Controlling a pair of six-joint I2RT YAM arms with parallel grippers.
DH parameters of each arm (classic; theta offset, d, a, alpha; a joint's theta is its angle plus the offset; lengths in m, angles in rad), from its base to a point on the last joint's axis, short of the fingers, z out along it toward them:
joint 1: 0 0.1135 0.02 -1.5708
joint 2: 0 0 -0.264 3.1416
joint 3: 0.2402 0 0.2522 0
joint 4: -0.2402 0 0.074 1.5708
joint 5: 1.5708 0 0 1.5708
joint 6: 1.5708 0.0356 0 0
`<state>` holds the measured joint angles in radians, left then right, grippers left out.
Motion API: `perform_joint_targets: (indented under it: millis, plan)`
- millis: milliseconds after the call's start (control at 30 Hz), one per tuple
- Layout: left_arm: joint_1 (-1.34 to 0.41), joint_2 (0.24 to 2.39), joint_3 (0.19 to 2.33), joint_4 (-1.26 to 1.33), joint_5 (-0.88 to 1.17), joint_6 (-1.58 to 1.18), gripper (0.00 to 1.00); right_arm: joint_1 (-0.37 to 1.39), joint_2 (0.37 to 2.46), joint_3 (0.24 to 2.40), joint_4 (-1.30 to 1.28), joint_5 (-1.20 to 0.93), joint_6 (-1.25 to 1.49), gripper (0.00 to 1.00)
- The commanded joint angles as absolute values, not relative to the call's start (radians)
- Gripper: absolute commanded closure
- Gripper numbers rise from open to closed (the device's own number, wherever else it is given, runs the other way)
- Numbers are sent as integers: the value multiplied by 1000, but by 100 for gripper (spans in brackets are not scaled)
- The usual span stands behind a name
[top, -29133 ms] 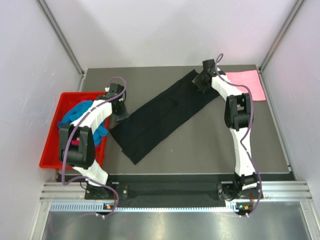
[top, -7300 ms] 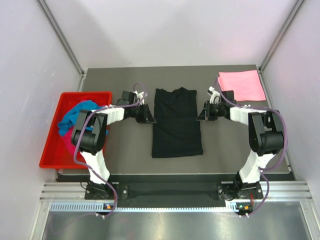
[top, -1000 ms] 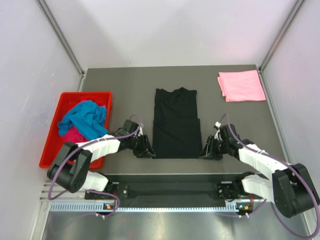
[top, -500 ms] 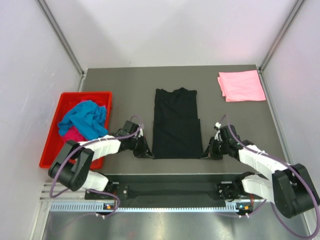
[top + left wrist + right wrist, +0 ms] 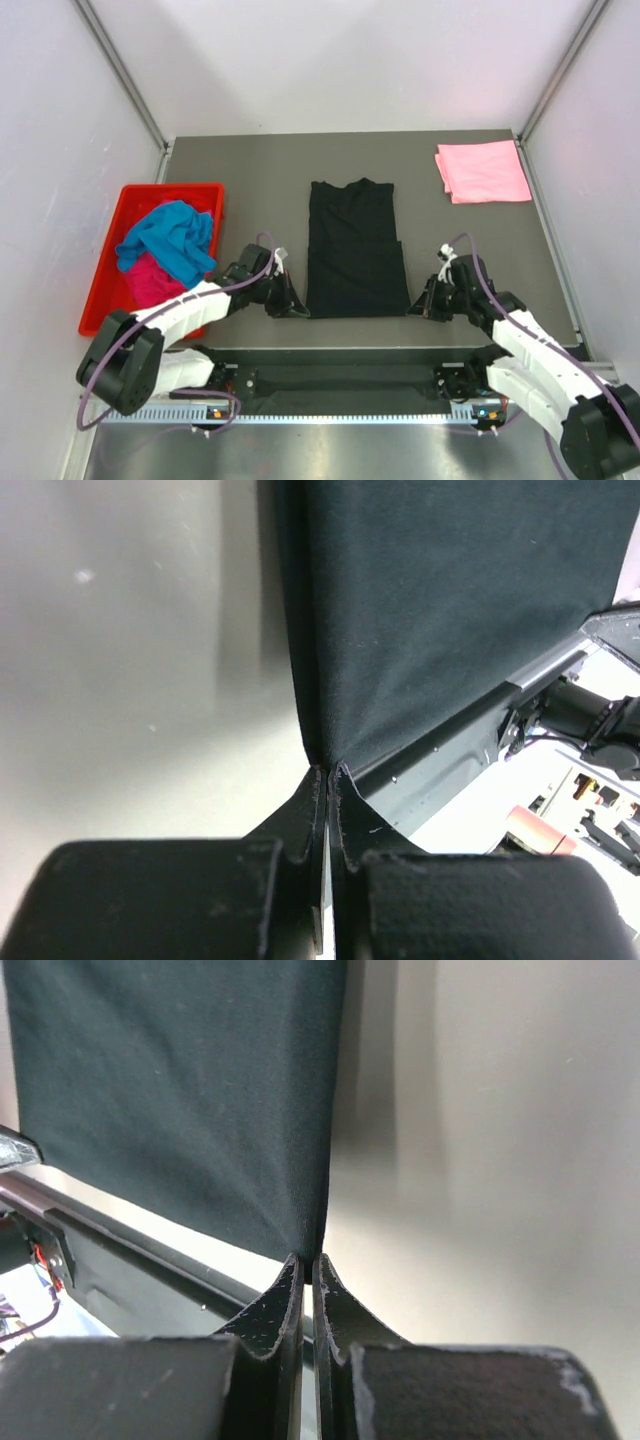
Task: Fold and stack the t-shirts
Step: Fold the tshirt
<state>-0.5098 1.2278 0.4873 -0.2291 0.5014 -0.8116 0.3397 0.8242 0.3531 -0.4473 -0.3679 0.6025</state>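
Black t-shirt (image 5: 352,245) hem corners hidden inside left gripper (image 5: 328,776), right gripper (image 5: 308,1264).

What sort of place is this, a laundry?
Probably a robot test booth, not a laundry: two white-and-black jointed arms bolted to a grey table, plain white walls on metal framing, and a black cloth t-shirt lying there.
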Motion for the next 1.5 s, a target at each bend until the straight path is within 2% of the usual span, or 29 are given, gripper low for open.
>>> perform_joint_targets:
  millis: [0,200,800,1200,1467]
  plan:
    - [-534,1174,472,-255,514,-845,100,351,772,342,-497,-374,603,100]
    - [-540,1157,506,-301,489,-842,100,351,742,397,-523,-354,601,100]
    - [-505,1279,837,-416,405,-787,100,351,939,719,-566,-262,549,100]
    - [-351,1546,1294,-486,436,-635,100,292,1323,1151,-552,-268,479,100]
    - [-261,1822,1543,-388,520,-623,100,253,1592,1443,-502,-290,442,100]
